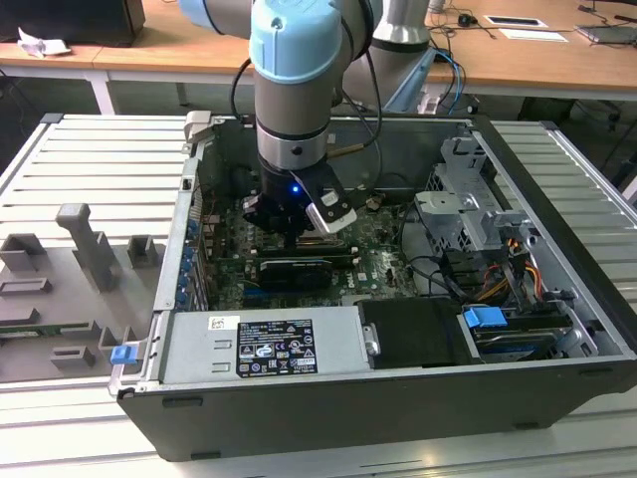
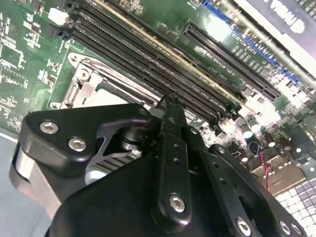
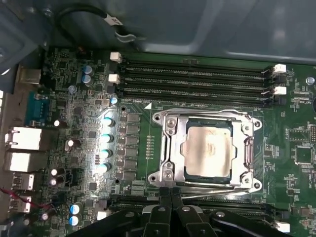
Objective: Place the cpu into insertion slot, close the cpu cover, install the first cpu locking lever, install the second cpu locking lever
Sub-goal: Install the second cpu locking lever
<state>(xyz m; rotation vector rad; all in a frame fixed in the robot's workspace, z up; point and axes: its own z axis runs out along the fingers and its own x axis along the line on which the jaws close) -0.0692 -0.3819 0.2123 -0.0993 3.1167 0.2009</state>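
Gripper (image 3: 171,193), fingers pressed together, touches the cpu cover's (image 3: 170,148) edge.

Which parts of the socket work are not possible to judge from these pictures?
- Exterior view: the insertion slot is hidden behind the gripper.
- Second wrist view: the gripper's black body covers most of the cpu cover.
- First wrist view: the cpu shows through the cover's window; whether the locking levers are latched is unclear.

Robotics lab/workshop: open PC case (image 1: 398,418) on slatted bench (image 1: 90,169), desks (image 1: 498,50) behind.
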